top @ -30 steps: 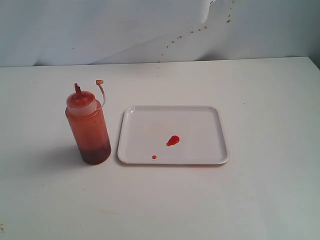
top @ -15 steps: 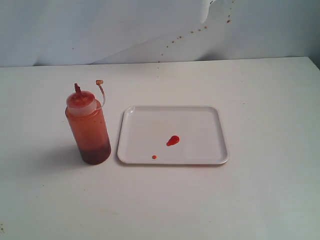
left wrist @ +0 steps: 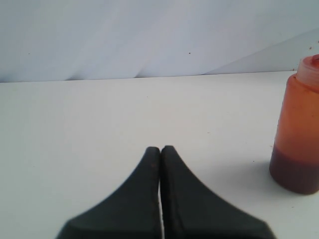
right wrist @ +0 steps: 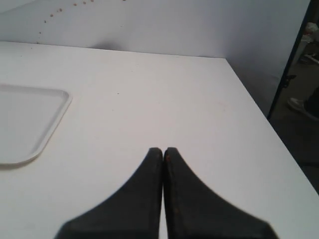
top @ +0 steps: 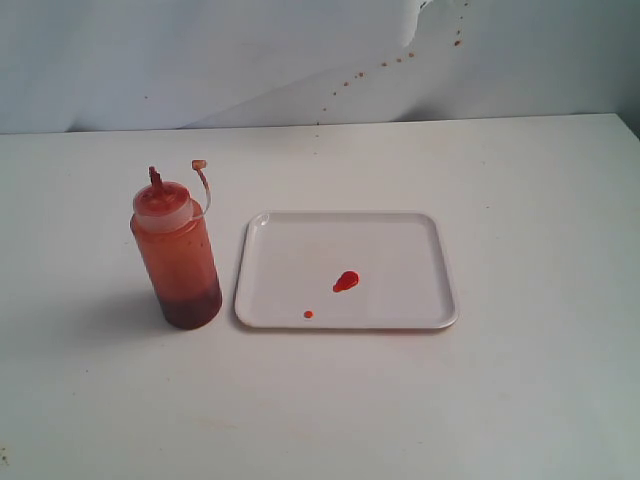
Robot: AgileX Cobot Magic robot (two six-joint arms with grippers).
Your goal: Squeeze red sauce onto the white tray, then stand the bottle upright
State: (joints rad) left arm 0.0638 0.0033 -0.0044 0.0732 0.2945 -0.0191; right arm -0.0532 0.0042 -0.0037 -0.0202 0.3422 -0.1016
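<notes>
Bottle (top: 177, 255) stands upright on the table (top: 320, 400), likely nearer the left fingers (left wrist: 142, 199), pressed together and empty; right fingers (right wrist: 142, 199) likewise.

The left wrist view cuts the bottle (left wrist: 298, 130) at the picture's edge, losing its top and one side, and the right wrist view shows only the right end of the white tray (right wrist: 27, 119).

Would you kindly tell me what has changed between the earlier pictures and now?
Nothing visibly changed. The bottle stands upright beside the white tray, apart from it, and the red sauce blob and small dot lie on the tray exactly as before. No arm shows in the exterior view; the left gripper and right gripper are shut on nothing.
</notes>
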